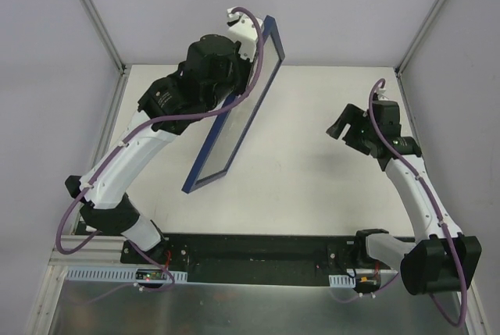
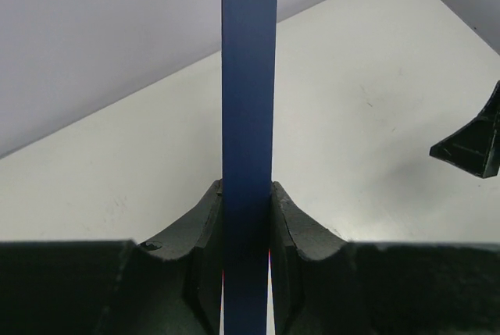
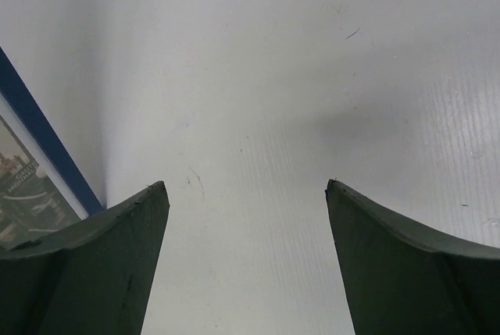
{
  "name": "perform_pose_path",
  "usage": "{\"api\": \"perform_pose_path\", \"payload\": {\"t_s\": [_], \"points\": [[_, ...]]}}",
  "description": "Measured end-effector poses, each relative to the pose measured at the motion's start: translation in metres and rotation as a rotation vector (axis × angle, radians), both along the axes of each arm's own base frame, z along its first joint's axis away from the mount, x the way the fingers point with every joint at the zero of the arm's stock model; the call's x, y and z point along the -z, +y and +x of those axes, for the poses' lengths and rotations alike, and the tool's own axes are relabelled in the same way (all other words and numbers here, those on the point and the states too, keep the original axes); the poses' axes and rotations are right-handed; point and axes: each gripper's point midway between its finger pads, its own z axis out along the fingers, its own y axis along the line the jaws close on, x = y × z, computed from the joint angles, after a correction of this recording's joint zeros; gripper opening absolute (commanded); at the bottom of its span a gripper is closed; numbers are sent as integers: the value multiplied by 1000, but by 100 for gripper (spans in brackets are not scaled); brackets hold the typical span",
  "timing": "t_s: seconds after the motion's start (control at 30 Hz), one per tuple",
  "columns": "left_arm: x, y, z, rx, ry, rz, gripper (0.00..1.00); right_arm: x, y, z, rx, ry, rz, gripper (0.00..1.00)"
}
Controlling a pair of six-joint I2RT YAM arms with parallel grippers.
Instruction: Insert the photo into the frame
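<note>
The left hand [image 1: 254, 34] is raised over the far side of the white counter [image 1: 312, 179] and has hold of the large thin rectangular picture frame [image 1: 226, 144], navy blue along its rim with a clear pane. In the top view the frame stands tilted on edge. Its upper corner is high by the hand and its lower corner is down towards the middle of the counter. Whether that corner touches the surface cannot be told.

In the left wrist view the hand [image 2: 248, 222] is closed tight on the frame [image 2: 248, 77]. Its two dark fingers [image 2: 205, 229] press both sides of the narrow blue edge, which runs straight up between them.

The right hand [image 1: 341, 128] hovers over the right side of the counter, well apart from the frame, and holds nothing. In its own view the hand [image 3: 246, 218] is spread wide, with only bare counter [image 3: 273, 77] between the fingertips.

At the left edge of that view a strip of the frame's blue rim [image 3: 43, 136] shows. Just inside it, past a pale border, is a sliver of the photo [image 3: 23, 190], a greyish print. Too little of it shows to tell whether it is seated in the frame.
</note>
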Motion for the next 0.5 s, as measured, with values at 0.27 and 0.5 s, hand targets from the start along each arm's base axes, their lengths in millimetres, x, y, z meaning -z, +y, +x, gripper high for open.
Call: {"api": "perform_pose_path", "payload": {"t_s": [0.27, 0.5], "points": [[18, 29, 28, -94, 136, -134, 0, 13, 7, 1, -24, 25, 3, 82], [69, 57, 52, -167, 318, -201, 0, 21, 14, 2, -44, 32, 6, 82]]}}
